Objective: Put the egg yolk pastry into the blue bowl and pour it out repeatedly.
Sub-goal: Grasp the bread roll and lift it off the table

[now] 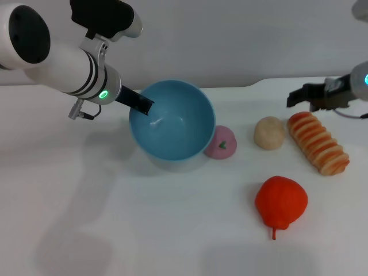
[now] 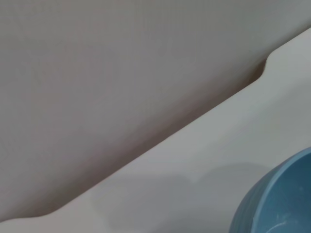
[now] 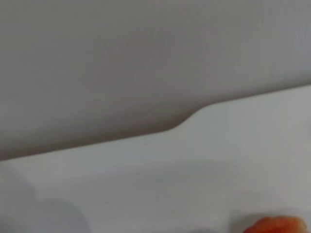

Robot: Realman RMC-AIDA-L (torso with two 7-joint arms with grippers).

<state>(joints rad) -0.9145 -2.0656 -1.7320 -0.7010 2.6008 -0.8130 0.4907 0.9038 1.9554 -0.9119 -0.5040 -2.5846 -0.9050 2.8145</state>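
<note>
Blue bowl point(image 1: 172, 126) tipped and empty, pinched at its rim by the left pincer point(image 1: 142, 106), with the egg yolk pastry point(image 1: 269, 132) out on the bench point(image 1: 172, 230) beside the ridged bread point(image 1: 318, 142); right pincer point(image 1: 299, 95) near, apparently spread, holding nothing.

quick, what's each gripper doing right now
Left gripper: shut on the tilted blue bowl, gripping its rim.
Right gripper: open, holding nothing, above the table behind the egg yolk pastry.
</note>
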